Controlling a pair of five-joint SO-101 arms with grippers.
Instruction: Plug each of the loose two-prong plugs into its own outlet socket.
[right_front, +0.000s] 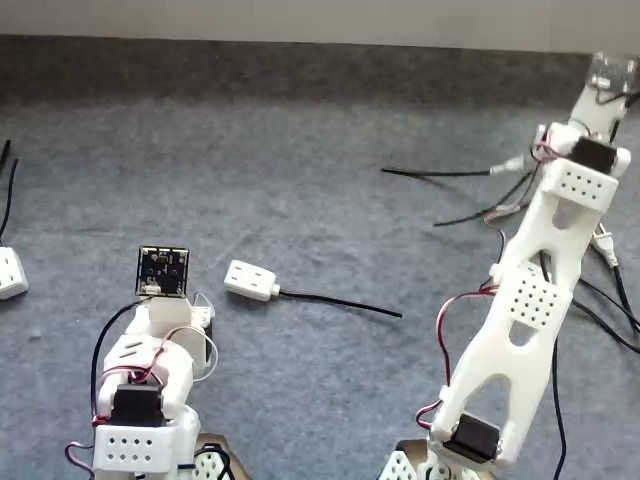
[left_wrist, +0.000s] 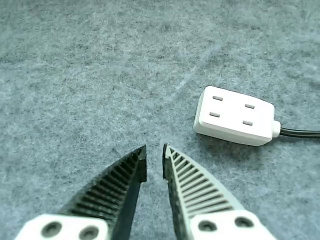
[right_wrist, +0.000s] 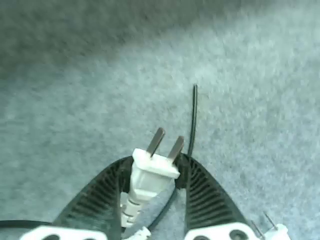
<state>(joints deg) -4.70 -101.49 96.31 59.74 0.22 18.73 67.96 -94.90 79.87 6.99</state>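
Across table (right_front: 300, 150), right arm (right_front: 530, 300) outstretched, gripping plug (right_wrist: 150, 175)

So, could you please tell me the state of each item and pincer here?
White plastic two-prong plug: clamped in right pincer, prongs bare.
White plastic outlet socket block: lying flat, slots empty.
Left pincer: slightly open, empty.
Second white socket block, high view's left edge: lying flat, slots unclear.
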